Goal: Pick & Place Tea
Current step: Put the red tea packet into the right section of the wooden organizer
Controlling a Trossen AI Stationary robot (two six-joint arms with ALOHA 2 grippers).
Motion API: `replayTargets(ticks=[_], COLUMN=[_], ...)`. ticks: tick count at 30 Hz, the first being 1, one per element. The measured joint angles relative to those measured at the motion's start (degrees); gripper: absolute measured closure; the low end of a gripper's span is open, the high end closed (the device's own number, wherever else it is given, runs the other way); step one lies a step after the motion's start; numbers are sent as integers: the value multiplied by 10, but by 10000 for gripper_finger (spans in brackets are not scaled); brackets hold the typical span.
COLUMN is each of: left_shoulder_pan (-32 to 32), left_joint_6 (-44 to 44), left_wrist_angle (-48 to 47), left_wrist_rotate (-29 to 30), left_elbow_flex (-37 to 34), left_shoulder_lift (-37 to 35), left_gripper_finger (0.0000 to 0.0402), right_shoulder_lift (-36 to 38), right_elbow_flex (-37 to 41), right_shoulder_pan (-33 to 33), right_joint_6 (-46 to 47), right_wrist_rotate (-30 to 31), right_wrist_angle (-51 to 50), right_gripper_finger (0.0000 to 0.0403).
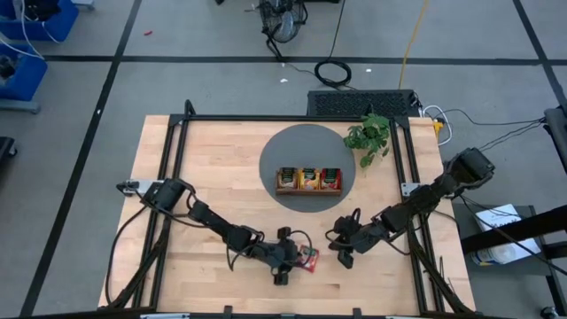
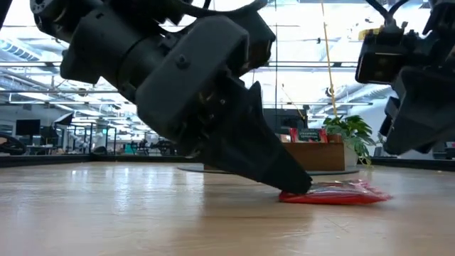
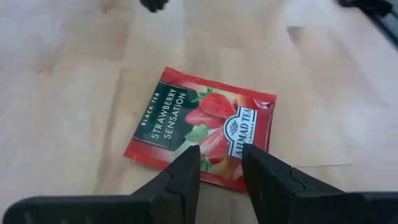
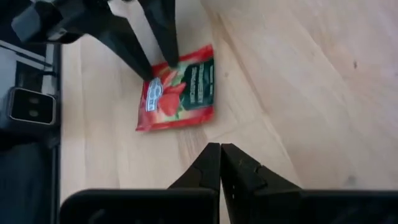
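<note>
Low and centre in the high view, the red tea sachet (image 3: 202,135) lies flat on the worktop (image 1: 221,177), the left end effector (image 3: 221,163) parted and straddling its edge to pinch it, while the right end effector (image 4: 220,155) waits clenched and empty just beside.

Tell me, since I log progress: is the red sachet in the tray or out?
Out. The red sachet lies flat on the bare table, apart from the tray, with the left tool at its edge.
</note>
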State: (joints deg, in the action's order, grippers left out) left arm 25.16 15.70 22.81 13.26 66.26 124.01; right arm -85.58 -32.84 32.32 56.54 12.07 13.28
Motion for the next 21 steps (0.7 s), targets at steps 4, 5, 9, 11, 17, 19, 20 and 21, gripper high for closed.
replayTargets(ticks=[4,5,9,11,17,19,20,21], left_shoulder_pan=[-5,-6,-12,-16,-36,-41,-41,-41], left_joint_6=[22,29,51,68,110,110,110,110], left_wrist_angle=[-11,-10,5,28,86,89,88,89], left_wrist_rotate=[17,17,25,29,29,29,28,28], left_elbow_flex=[1,1,3,3,5,5,5,5], left_shoulder_lift=[0,0,11,25,62,65,65,66], left_gripper_finger=[277,277,277,277,277,277,277,277], right_shoulder_lift=[-7,-7,-16,-24,-61,-74,-80,-87], right_elbow_flex=[-1,0,-1,0,0,-3,-3,-3], right_shoulder_pan=[9,12,17,19,14,8,5,3], right_joint_6=[38,43,56,74,135,156,163,168], right_wrist_rotate=[-1,-1,1,21,71,55,47,44], right_wrist_angle=[2,-2,6,12,4,11,15,15], right_gripper_finger=[403,402,384,368,308,290,283,277])
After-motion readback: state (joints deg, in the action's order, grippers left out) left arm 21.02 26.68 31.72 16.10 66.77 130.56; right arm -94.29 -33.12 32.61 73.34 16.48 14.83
